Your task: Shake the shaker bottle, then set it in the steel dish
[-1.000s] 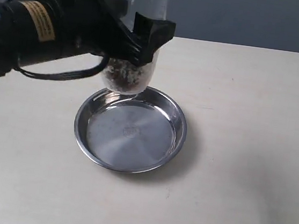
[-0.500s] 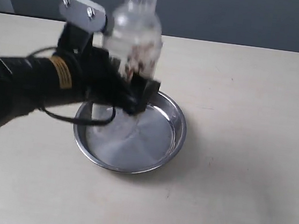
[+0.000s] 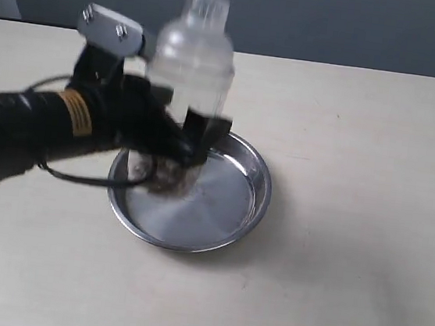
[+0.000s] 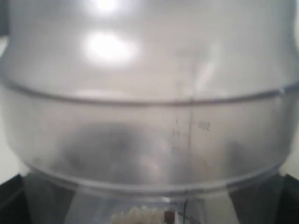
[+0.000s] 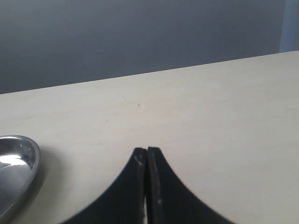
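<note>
Your left gripper (image 3: 180, 133) pinches the bottle (image 3: 192, 58) around its lower body, holding it roughly upright over the left side of the dish (image 3: 253, 206). Blur hides whether the base touches. Your right gripper (image 5: 147, 161) is pressed together, idle above the table (image 5: 210, 116). If you let go with the base on the sloped rim, the bottle may tip out. A loose grip could also let the smooth wall slip. The exterior view shows the bottle against the dish, whereas the left wrist view shows only frosted wall and beads (image 4: 145, 215).
</note>
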